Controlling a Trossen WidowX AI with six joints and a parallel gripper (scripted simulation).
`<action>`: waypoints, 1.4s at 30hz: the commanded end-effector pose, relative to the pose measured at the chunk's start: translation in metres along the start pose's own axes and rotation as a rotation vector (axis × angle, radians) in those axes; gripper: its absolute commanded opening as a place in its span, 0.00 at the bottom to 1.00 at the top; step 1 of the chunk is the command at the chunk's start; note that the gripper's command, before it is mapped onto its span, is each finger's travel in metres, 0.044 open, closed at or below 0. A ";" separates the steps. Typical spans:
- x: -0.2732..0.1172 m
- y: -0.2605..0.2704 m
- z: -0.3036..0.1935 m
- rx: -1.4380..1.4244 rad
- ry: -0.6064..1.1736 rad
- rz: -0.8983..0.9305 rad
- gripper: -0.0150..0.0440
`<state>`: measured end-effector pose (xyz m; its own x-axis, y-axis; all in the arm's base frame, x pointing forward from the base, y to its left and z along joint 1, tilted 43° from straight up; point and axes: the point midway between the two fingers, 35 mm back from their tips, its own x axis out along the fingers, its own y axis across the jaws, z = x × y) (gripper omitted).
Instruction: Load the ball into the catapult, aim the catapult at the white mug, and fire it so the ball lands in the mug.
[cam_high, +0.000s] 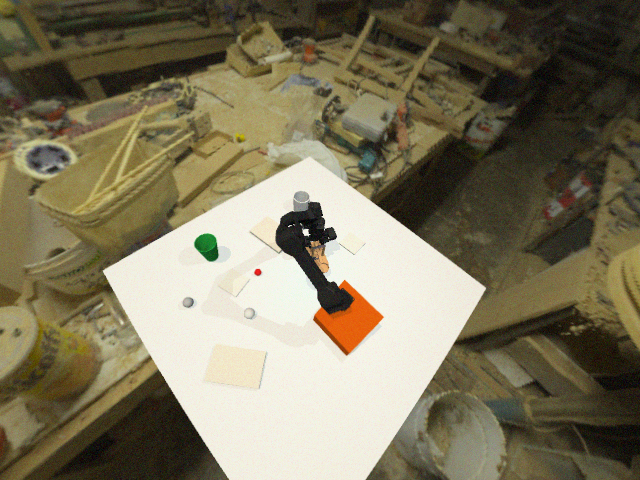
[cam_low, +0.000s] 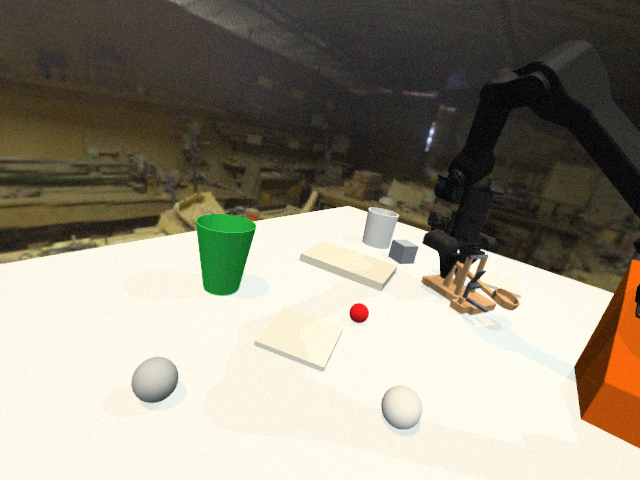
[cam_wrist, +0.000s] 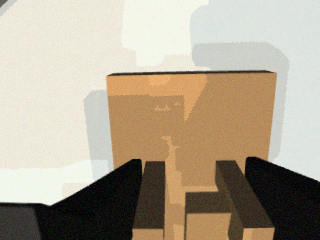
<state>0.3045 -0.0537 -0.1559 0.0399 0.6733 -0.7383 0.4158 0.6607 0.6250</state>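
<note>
In the top view, the black arm (cam_high: 311, 269) (cam_low: 485, 121) is reaching from the orange block (cam_high: 348, 324) (cam_low: 612, 374) toward the wooden catapult (cam_high: 324, 260) (cam_low: 473, 307) (cam_wrist: 192, 117), at about the frame's middle. The jaws are standing about half open, gripping the catapult between them, with its two uprights showing between the fingertips in the wrist view. In the exterior view, the catapult's spoon is pointing toward the lower right. The red ball (cam_high: 257, 272) (cam_low: 359, 313) is lying on the white surface (cam_high: 310, 392) (cam_low: 289, 439), apart from the catapult, right of the exterior frame's centre and below it. The white mug (cam_high: 301, 202) (cam_low: 380, 228) is standing upright beyond the catapult, near a grey cube (cam_low: 402, 252). A green cup (cam_high: 208, 249) (cam_low: 223, 258) is standing farther left.
</note>
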 end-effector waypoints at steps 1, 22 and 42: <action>-0.001 0.000 0.000 -0.001 -0.001 0.000 0.25; -0.059 -0.001 0.005 0.001 -0.003 -0.005 1.00; -0.050 -0.001 -0.002 0.011 0.003 0.003 1.00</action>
<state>0.3052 -0.1022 -0.1065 0.0585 0.6621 -0.7471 0.4124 0.6655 0.6221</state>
